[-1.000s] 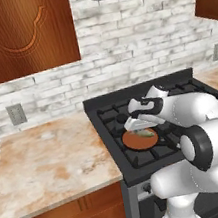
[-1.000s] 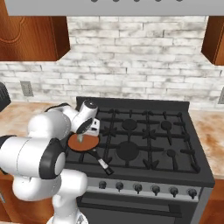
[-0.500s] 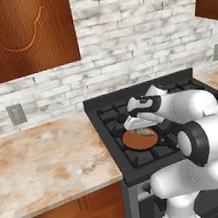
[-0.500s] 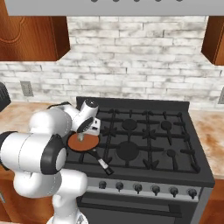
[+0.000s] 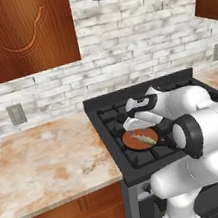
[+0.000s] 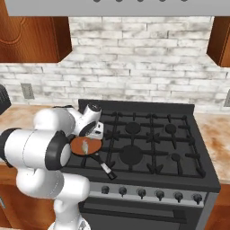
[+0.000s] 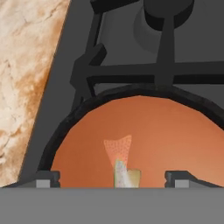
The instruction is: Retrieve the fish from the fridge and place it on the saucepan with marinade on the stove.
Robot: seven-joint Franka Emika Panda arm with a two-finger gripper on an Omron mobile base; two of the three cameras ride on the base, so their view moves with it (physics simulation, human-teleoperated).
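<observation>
The two-finger gripper (image 7: 113,178) has just sprung apart and let go: the small olive-green and yellowish fish (image 5: 145,138) now lies in the shallow black, orange-lined saucepan (image 5: 134,146) on the black gas stove (image 6: 179,134), centre frame. Placement looks done.

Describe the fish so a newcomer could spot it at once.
Find the black stove under the brick wall. On its front burner nearest the marble counter sits the saucepan, orange-brown inside. The fish lies in it: a slender olive-yellow sliver, the only pale thing on that orange.
</observation>
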